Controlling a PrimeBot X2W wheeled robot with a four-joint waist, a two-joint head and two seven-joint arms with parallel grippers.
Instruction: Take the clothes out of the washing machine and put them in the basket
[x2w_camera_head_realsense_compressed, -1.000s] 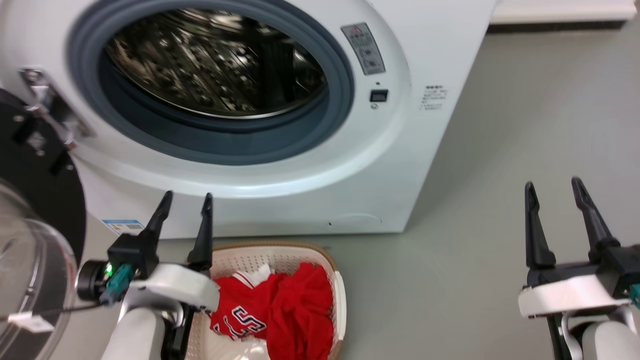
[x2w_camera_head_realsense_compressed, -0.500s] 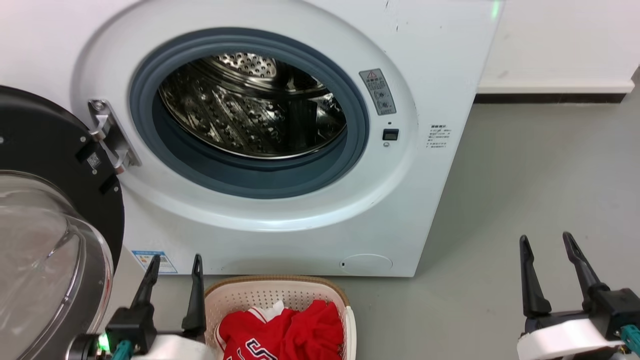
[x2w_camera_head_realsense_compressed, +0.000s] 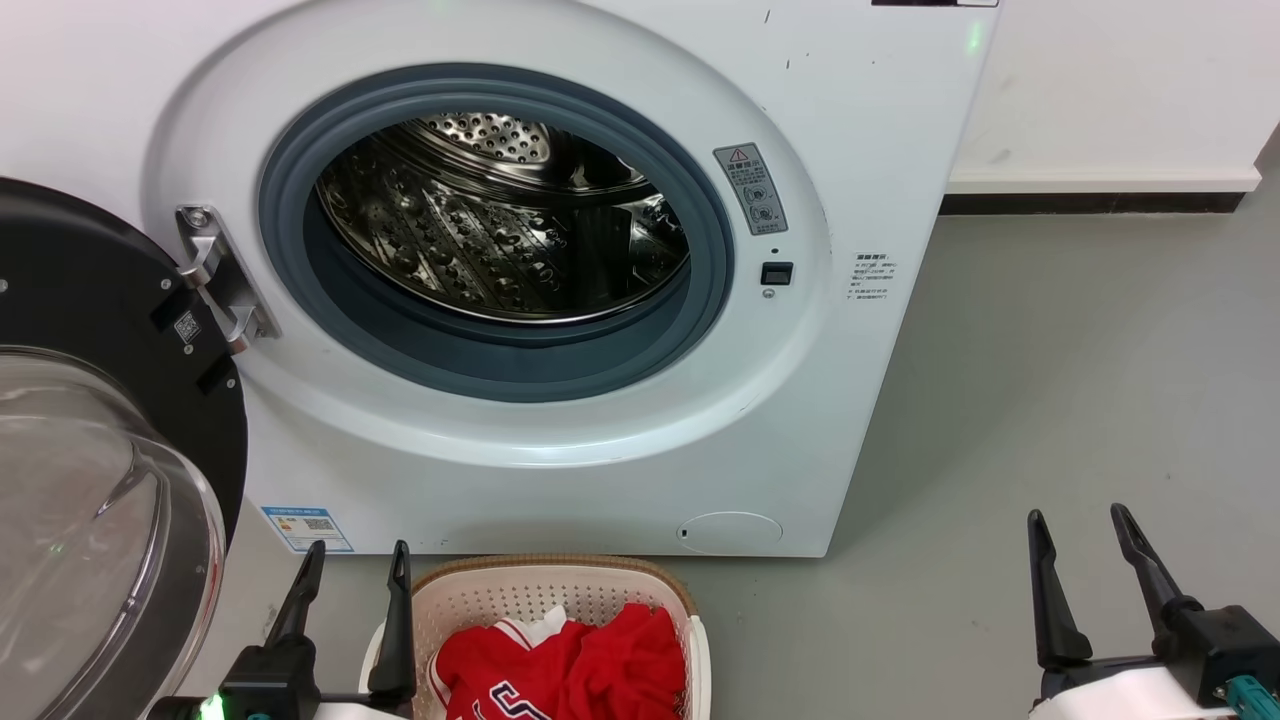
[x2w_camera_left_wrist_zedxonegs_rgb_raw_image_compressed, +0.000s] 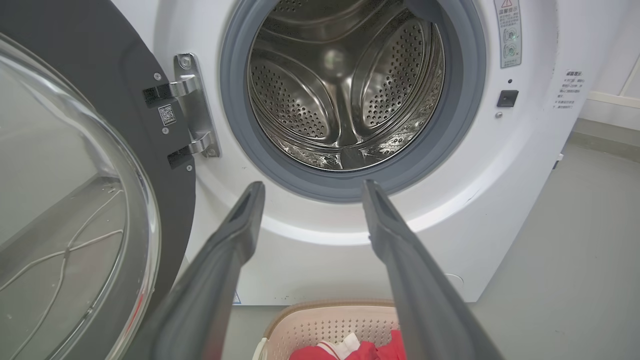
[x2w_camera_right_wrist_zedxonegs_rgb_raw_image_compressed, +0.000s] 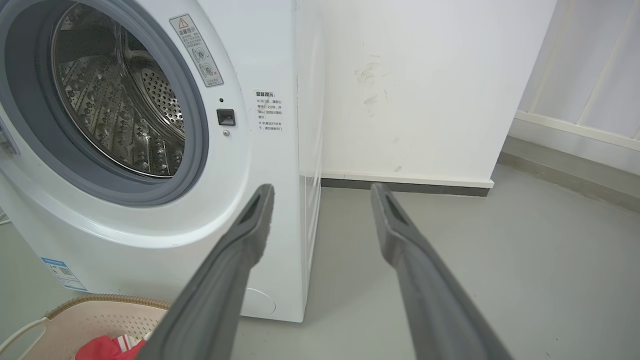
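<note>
Head view, looking down: a large white washing machine stands on a grey floor, its glass door swung wide to the left and its steel drum bare of fabric, so the unloading looks finished or nearly so. Just in front sits the small cream basket, with the red clothes bunched inside it. The left tool beside the basket's left rim and the right tool well off to the right both have fingers spread and grasp nothing, and nothing blocks the way to the drum.
</note>
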